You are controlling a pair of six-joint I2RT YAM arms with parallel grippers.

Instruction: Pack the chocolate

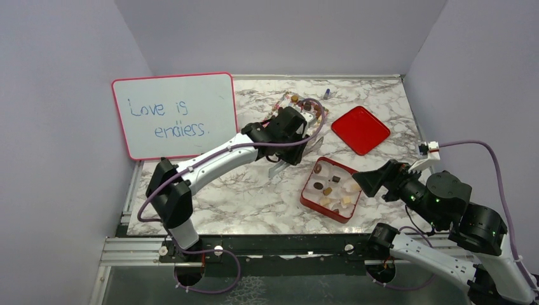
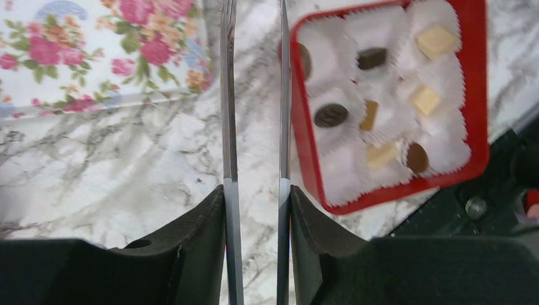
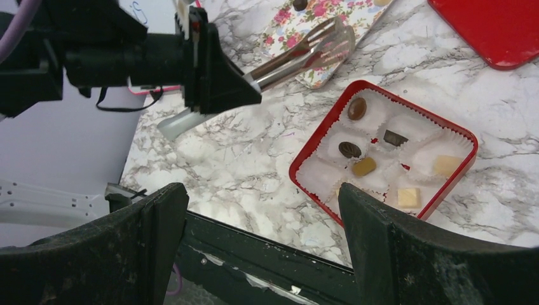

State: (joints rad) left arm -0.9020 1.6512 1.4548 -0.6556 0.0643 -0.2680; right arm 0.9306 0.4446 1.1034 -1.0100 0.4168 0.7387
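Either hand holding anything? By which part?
The left hand grips the metal tongs across both arms near the handle end; the tips stick out free. The right hand is open and empty.

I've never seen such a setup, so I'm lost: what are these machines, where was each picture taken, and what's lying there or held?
These are two robot arms bolted to a white marble-patterned table. One picture looks down from above; the other two come from cameras on each wrist. The left pincer is shut on metal tongs, nothing visible between their tips. The right pincer is open and empty. In view: a red square box with chocolates in white paper cups, a flat red lid, a floral tray and a whiteboard.
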